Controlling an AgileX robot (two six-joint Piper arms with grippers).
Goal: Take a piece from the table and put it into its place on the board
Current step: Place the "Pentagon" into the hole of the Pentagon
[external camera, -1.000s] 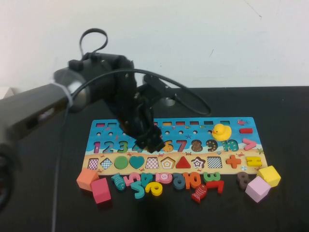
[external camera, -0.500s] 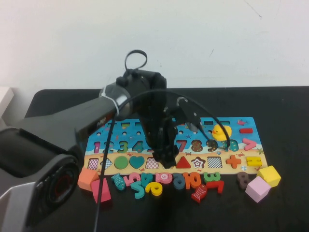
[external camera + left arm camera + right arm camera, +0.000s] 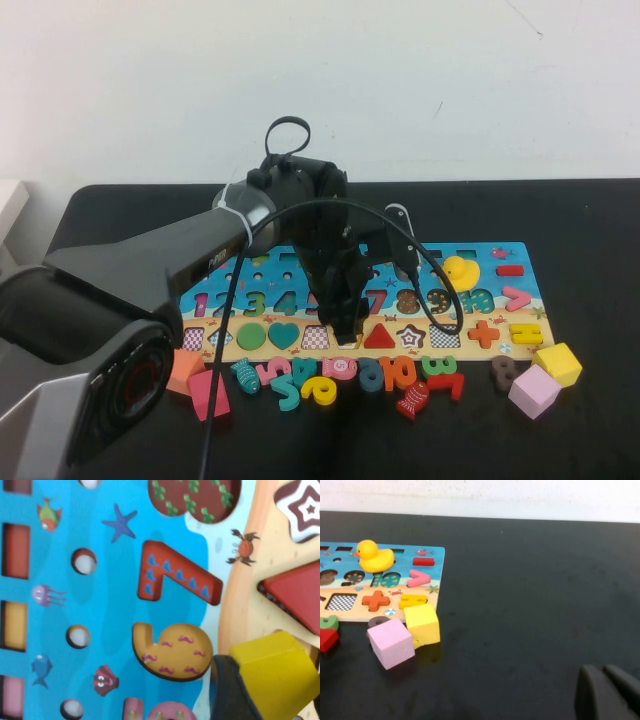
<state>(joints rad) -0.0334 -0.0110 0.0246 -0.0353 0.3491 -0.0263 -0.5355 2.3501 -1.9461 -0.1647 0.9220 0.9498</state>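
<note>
I log the board (image 3: 500,288) as my landmark, lying flat on the black table (image 3: 600,220) with its long edge toward the robot.

Left gripper (image 3: 345,333): I have it low over the board's shape row, at the pentagon recess between the checkered trapezoid slot and the red triangle (image 3: 379,336). The fingers are closed narrowly on a yellow piece (image 3: 272,672); the wrist view shows one dark finger (image 3: 230,690) pressed against its side. I judge the piece is carried here because this recess is its place; it looks tilted and not yet seated.

Right gripper (image 3: 607,692): parked off the board's right end, raised over bare table, fingers together, holding nothing. I read it as kept out of the working arm's way.

Board contents, number row: empty digit recesses, among them the red 7 (image 3: 172,575) and yellow 6 (image 3: 175,647). Shape row: green circle (image 3: 250,335), teal heart (image 3: 284,334), red triangle, star, orange plus (image 3: 483,334); several checkered slots empty. A yellow duck (image 3: 460,272) sits on the board's far right part.

Off the board, along its near edge: a line of loose numbers and fish pieces (image 3: 340,375), an orange cube (image 3: 178,365) and red cube (image 3: 208,395) near the left corner, a yellow cube (image 3: 557,364) and pink cube (image 3: 533,390) near the right corner.
</note>
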